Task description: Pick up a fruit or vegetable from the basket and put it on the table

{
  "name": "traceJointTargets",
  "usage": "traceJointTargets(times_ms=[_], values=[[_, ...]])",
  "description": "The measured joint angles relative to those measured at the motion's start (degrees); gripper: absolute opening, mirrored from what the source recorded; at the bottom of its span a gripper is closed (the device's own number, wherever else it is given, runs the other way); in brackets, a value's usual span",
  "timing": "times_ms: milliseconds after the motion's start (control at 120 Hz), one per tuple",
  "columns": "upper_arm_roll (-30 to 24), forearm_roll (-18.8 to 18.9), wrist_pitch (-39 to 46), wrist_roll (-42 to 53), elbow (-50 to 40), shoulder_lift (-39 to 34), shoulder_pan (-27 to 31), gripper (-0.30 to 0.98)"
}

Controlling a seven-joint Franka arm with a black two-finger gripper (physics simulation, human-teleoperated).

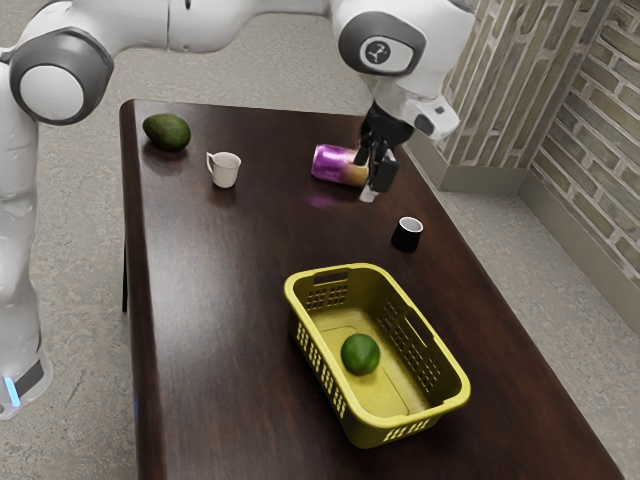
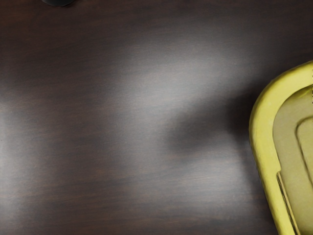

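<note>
Dark tabletop (image 1: 225, 300) bears a yellow basket (image 1: 372, 428) holding one green fruit (image 1: 361, 354); I cannot tell the jaws' state.

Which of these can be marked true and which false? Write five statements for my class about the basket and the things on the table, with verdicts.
1. A round green fruit lies inside the yellow plastic basket. True.
2. The small white handled cup is in the basket. False: the white cup stands on the dark wooden table.
3. The purple-and-gold cylindrical can lies on its side. True.
4. The small black cup with a white inside has tipped over. False: the black cup stands upright.
5. The dark green oval fruit is outside the basket. True.
</note>
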Motion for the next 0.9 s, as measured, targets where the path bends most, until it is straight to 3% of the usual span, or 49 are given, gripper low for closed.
traceJointTargets(times_ms=[258, 400, 533, 900], values=[[-1.65, -0.55, 7.13, 0.26, -1.73, -0.19, -2.86, 0.69], [-1.86, -5.73, 8.66, -3.42, -3.69, 0.46, -9.13, 0.69], [-1.68, -10.13, 12.45, -7.56, -7.79, 2.23, -9.42, 0.69], [-1.60, -12.32, 22.48, -16.87, -16.87, 1.82, -11.55, 0.69]])
